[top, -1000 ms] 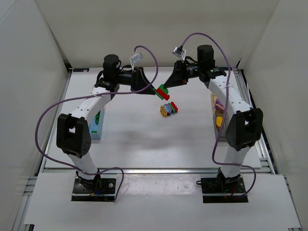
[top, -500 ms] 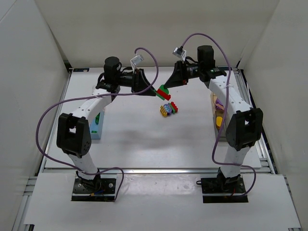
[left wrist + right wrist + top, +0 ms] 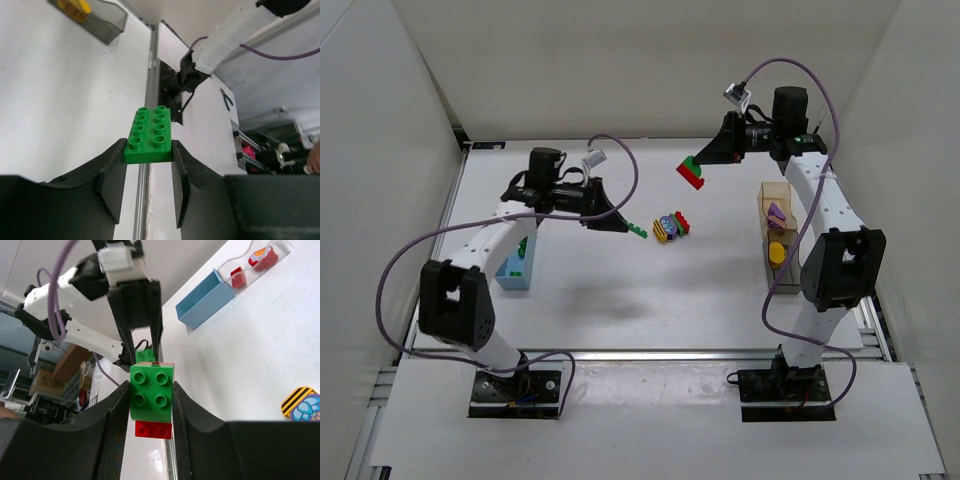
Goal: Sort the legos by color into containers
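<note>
Bright, even light casts only faint soft shadows on the white table [image 3: 620, 300]; wrist-view backgrounds look slightly soft.

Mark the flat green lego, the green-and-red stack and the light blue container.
flat green lego [image 3: 150, 135], left wrist view, studded top face.
green-and-red stack [image 3: 151, 390], right wrist view, green brick's studded face.
light blue container [image 3: 207, 304], right wrist view, near outer wall.

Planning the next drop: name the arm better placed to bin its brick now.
Left. The left gripper is shut on a single green plate, and the light blue container sits beside that arm. The right gripper grips a green-on-red stack of mixed colours.
</note>
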